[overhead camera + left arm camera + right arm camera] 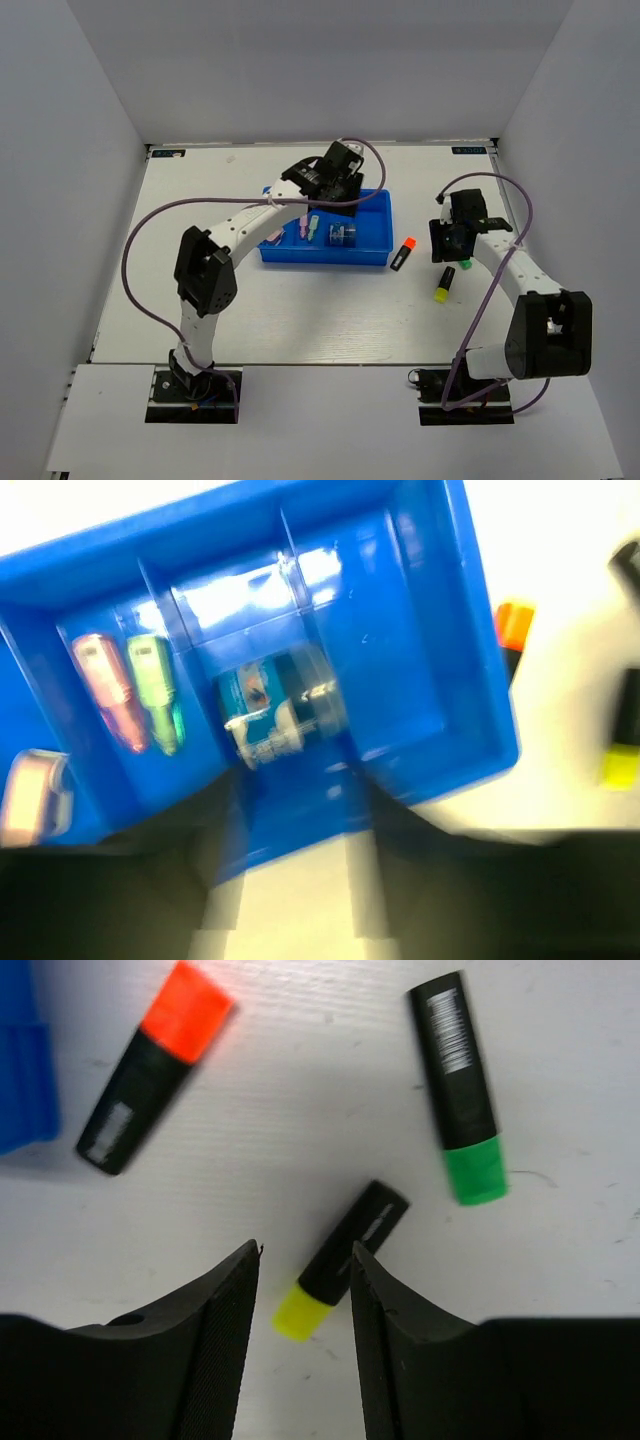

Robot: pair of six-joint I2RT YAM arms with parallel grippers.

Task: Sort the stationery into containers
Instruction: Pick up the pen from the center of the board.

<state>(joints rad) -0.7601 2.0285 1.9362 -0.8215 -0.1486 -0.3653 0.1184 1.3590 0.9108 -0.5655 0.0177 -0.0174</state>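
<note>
**Both arms poised, three highlighters out on the table**

On my screen the left arm rose from its base, bent at a black elbow and reached in a white arch over the far side of the blue tray. The right arm was folded tighter, its wrist pointing down at the white, faintly grained table to the right of the tray.

The tray was glossy moulded plastic, rectangular, with thin dividers. The left gripper was blurred in its own camera, but its dark fingers stood apart with nothing between them. The right gripper was spread too, its ribbed black pads framing the yellow highlighter, which lay flat on the table.

The green highlighter and orange highlighter lay near it, stubby black barrels with barcode labels, the orange one just beside the tray's right wall.

Inside the tray, a clear-blue tape roll sat in a narrow middle compartment. A pink piece and a mint piece lay side by side in the compartment to its left. A paler pink block sat further left, too blurred to make out.
</note>
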